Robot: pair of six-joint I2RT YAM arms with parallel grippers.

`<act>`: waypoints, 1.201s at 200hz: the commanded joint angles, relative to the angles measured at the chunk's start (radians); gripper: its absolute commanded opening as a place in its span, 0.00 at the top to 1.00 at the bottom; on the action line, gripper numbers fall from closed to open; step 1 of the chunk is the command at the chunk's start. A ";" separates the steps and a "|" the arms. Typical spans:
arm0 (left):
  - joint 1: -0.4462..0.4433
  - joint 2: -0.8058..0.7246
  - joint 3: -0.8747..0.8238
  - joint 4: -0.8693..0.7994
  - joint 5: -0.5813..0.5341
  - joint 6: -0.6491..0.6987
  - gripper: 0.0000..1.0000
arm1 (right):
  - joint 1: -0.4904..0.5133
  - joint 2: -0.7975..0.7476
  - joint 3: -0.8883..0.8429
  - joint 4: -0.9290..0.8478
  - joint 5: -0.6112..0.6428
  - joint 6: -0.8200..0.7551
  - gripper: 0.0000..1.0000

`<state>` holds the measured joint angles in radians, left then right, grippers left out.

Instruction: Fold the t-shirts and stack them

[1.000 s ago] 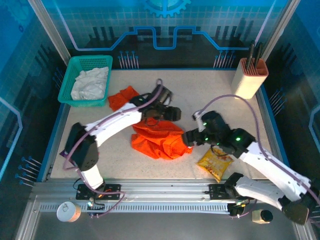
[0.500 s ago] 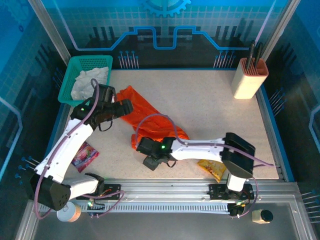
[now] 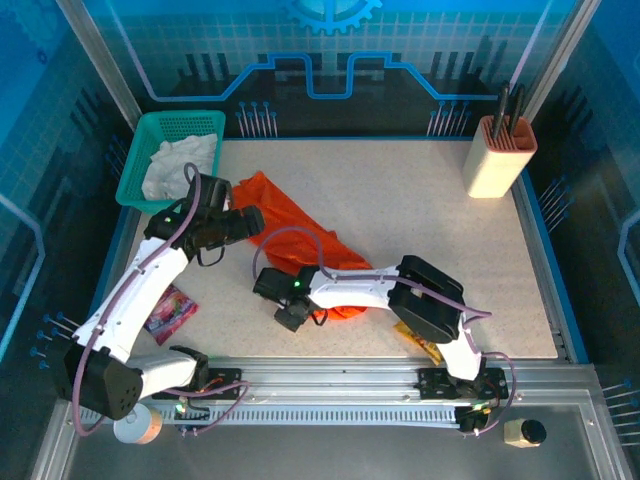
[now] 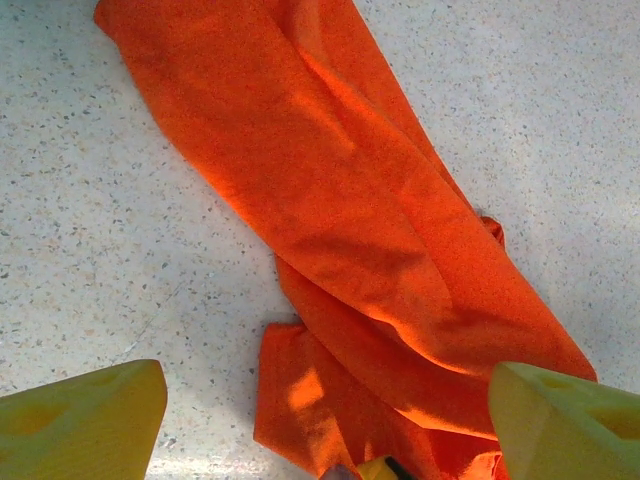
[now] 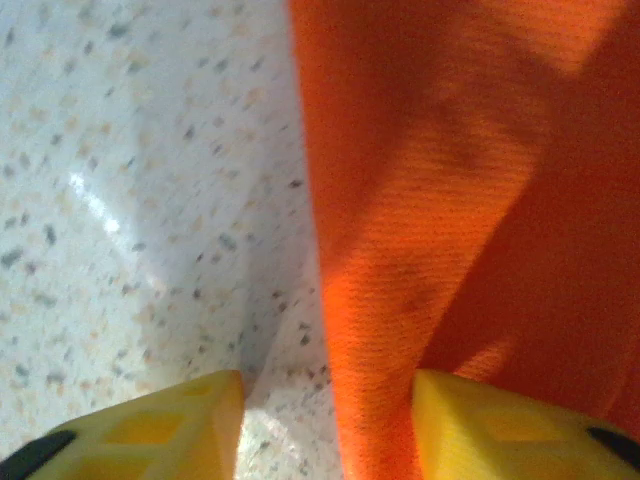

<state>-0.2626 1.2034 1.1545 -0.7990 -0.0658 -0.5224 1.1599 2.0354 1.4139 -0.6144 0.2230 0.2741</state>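
The white shirt (image 3: pixel 182 165) lies bunched in a green basket (image 3: pixel 165 204) at the counter's (image 3: pixel 400 200) far left corner. The left gripper (image 3: pixel 248 220) hovers over the orange shirt's (image 3: pixel 275 205) far end, jaws wide open and empty. The shirt lies stretched diagonally across the middle of the counter. At its near end the right gripper (image 3: pixel 288 318) has its jaws half closed, with the shirt's edge between its fingertips (image 5: pixel 510 425) and not clamped.

Green basket (image 3: pixel 185 125) far left, beige holder (image 3: pixel 497 160) far right, pink packet (image 3: pixel 170 308), yellow packet (image 3: pixel 418 343)
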 commanded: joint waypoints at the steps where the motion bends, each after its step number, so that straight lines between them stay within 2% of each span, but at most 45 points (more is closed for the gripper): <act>1: 0.013 -0.004 -0.016 0.001 0.022 0.015 0.16 | -0.058 0.019 0.001 0.002 -0.045 0.016 0.65; 37: 0.014 -0.013 -0.023 -0.001 0.011 0.022 0.15 | -0.071 -0.008 0.017 -0.027 -0.068 -0.012 1.00; 80: 0.016 -0.017 -0.012 -0.017 0.008 0.043 0.17 | -0.055 -0.204 0.013 -0.051 -0.162 -0.054 1.00; 110: 0.016 -0.024 -0.006 -0.016 0.007 0.059 0.18 | -0.100 -0.384 -0.002 -0.028 -0.162 -0.059 1.00; 135: 0.016 -0.027 -0.007 -0.014 0.019 0.063 0.19 | -0.224 -0.481 -0.028 0.017 -0.190 -0.042 1.00; 171: 0.016 -0.028 -0.019 -0.020 0.048 0.077 0.20 | -0.478 -0.522 -0.020 0.027 -0.205 -0.029 1.00; 208: 0.014 -0.018 -0.045 -0.020 0.063 0.079 0.20 | -0.708 -0.479 0.002 0.043 -0.237 0.005 1.00; 240: 0.011 0.003 -0.064 -0.009 0.079 0.077 0.21 | -0.824 -0.402 -0.003 0.067 -0.226 0.038 1.00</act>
<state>-0.2569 1.1976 1.1080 -0.8040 -0.0216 -0.4644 0.3916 1.5772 1.4117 -0.5674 0.0139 0.2714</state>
